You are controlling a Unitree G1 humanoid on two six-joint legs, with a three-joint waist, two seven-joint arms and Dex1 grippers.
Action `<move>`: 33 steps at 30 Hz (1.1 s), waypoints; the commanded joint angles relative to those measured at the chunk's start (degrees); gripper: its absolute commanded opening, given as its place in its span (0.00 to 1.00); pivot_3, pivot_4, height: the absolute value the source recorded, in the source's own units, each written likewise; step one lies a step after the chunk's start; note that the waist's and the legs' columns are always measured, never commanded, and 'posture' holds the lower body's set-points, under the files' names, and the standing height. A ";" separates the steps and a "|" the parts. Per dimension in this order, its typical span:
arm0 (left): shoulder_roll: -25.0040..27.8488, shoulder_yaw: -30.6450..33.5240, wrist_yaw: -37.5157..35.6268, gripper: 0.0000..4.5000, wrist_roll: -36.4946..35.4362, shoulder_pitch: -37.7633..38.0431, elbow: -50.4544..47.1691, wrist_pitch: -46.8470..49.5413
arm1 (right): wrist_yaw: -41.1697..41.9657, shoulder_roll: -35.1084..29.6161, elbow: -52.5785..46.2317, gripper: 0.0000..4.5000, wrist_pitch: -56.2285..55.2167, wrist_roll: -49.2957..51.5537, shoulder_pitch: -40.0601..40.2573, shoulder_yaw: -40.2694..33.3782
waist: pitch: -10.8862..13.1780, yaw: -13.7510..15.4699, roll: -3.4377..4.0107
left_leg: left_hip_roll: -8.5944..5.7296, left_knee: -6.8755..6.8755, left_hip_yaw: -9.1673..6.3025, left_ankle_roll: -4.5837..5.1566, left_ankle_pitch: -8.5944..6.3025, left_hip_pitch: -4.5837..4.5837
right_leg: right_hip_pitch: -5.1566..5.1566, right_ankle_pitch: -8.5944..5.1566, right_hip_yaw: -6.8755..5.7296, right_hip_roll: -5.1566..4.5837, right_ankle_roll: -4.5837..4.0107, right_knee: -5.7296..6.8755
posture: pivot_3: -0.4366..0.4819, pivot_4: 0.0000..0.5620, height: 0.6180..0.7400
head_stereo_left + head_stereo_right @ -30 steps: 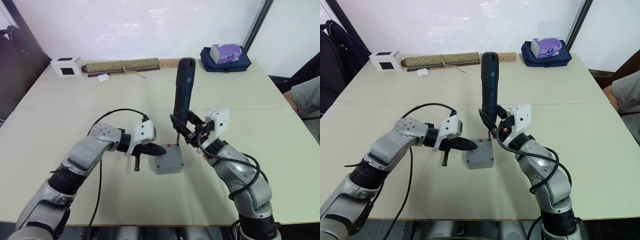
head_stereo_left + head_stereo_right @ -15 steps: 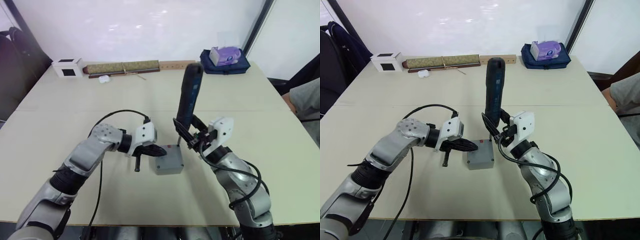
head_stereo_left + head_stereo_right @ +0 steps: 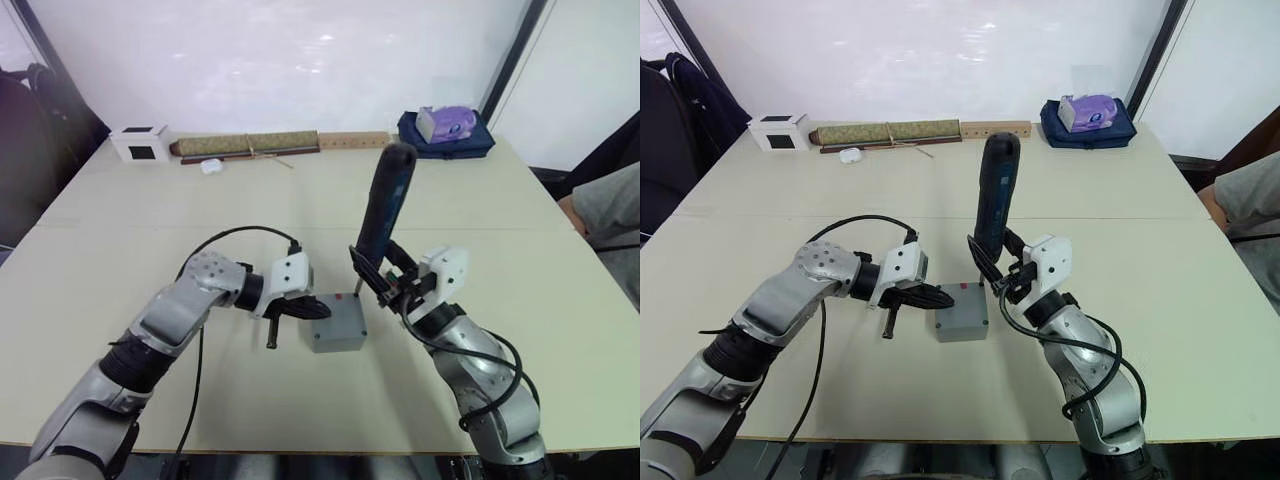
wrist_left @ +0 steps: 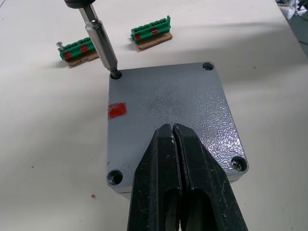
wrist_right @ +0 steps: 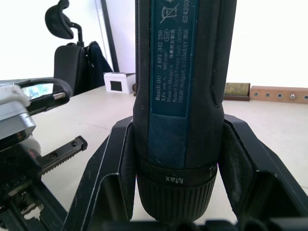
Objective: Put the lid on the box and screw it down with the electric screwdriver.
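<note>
On my left I have the left gripper (image 4: pixel 174 139) clenched, its fingers pressed together and resting flat on top of the lid (image 4: pixel 178 106), which already sits on the box (image 3: pixel 337 325) in the middle of the tabletop (image 3: pixel 150 230). Just to the right of the box lie two small green terminal strips (image 4: pixel 150 37). On my right the right gripper (image 3: pixel 992 265) is grasping the electric screwdriver (image 3: pixel 993 195) near its lower end, holding it close to upright, and its metal bit (image 4: pixel 101 42) is seated in the lid's corner hole nearest the red mark (image 4: pixel 117 110).
</note>
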 commanded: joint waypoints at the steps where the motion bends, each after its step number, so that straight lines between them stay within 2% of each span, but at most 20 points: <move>1: 0.39 -2.38 -0.80 0.00 2.28 1.03 1.71 -0.03 | 0.77 -0.86 5.09 0.40 1.75 -1.72 3.46 1.19 | -0.03 0.00 -0.02 | 0.01 0.00 0.00 0.00 0.00 0.03 | 0.03 -0.01 0.00 0.00 -0.01 -0.01 | 0.48 0.27 1.00; 15: -0.38 -2.46 -1.54 0.00 3.19 -0.01 3.55 -1.36 | 2.55 0.00 8.90 0.40 6.96 0.41 1.32 3.29 | -0.41 -0.11 -0.21 | 0.12 -0.12 0.01 0.01 -0.01 0.28 | 0.17 -0.16 0.01 0.01 -0.28 -0.02 | 0.48 0.27 1.00; 20: -0.61 -2.33 -1.39 0.00 3.38 0.12 3.60 -1.34 | 2.51 0.11 8.91 0.40 7.50 1.00 1.21 2.79 | -0.50 -0.12 -0.33 | 0.12 -0.74 0.04 0.01 -0.01 1.08 | 0.79 -0.39 0.02 -0.07 -0.43 -0.33 | 0.48 0.27 1.00; 33: -1.10 -2.61 -0.97 0.00 3.42 0.40 3.02 -0.92 | 2.59 -0.22 8.94 0.40 7.22 1.46 1.43 2.42 | -0.49 -0.09 -0.30 | 0.20 -0.90 -0.13 0.01 -0.02 1.06 | 0.84 -0.45 -0.02 -0.16 -0.55 -0.51 | 0.48 0.27 1.00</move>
